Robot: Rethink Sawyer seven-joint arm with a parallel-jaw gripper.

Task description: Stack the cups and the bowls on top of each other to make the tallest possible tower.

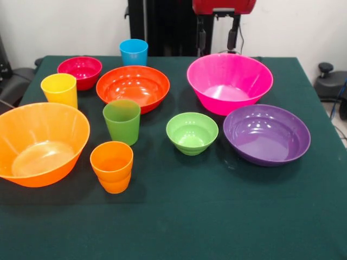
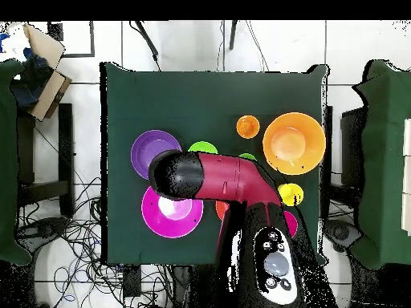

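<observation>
Cups (image 1: 122, 121) and bowls (image 1: 229, 81) unstacked; gripper (image 1: 219, 32) cut off above

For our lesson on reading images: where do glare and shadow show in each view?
Front view: bright glare patches inside the purple bowl and pink bowl; soft shadows beside the cups on the table. Overhead view: the arm hides several bowls; a highlight inside the large orange bowl.

glossy red arm (image 2: 233, 178), seemingly black-capped wrist
</observation>
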